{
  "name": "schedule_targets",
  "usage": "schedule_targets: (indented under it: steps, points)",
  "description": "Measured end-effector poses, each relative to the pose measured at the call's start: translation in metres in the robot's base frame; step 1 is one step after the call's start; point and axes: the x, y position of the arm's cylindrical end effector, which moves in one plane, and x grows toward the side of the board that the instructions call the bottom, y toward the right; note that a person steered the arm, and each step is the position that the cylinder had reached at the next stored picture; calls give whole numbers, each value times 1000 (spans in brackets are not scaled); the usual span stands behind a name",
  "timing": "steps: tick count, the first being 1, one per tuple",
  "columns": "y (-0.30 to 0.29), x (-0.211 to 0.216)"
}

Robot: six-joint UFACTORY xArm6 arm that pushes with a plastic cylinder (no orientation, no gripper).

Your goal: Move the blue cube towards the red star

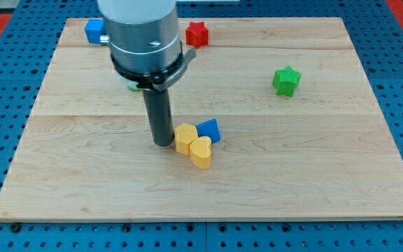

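No jaws on this arm: only a straight dark rod, nothing to open or close, nothing held. My tip (162, 143) down on the wooden surface (327, 175), a little left of the frame's centre, touching or just beside the left face of a yellow block (185, 136), six-sided by the look of it.

Pressed against that block, lower right: a yellow heart (201, 152). Just behind the pair, on the right: a blue block (209, 129), wedge-like or triangular, hard to say for certain from this angle.

Further out, in the upper left of the frame: the blue cube (94, 31), partly hidden behind the grey arm housing (140, 35). In the upper middle, just right of the housing: the red star (196, 33). Cube and star roughly level, apart, with the housing covering the stretch between. A sliver of something green (134, 87) under the housing, too hidden to name. Right of centre and alone: a green star (286, 80).

Judged step: approach not yet made, since my tip sits well apart from the blue cube, down among the yellow cluster.

Next move calls for: backing off the yellow block, travelling to the upper left, arriving on the cube's left side, then pushing rightward along the top edge toward the red star. Risk: dragging the yellow blocks on leaving.

Containers: none in view, so nothing held in any.
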Motion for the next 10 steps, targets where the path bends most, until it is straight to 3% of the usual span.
schedule_targets:
  steps: [1, 3, 4, 5, 6, 7, 8, 9, 10]
  points:
    - [-31, -56]
    - [31, -184]
    - [-33, -234]
    - [-53, -293]
    - [-77, -304]
    - [-166, -304]
    - [-182, -274]
    - [-157, -223]
    - [-172, -244]
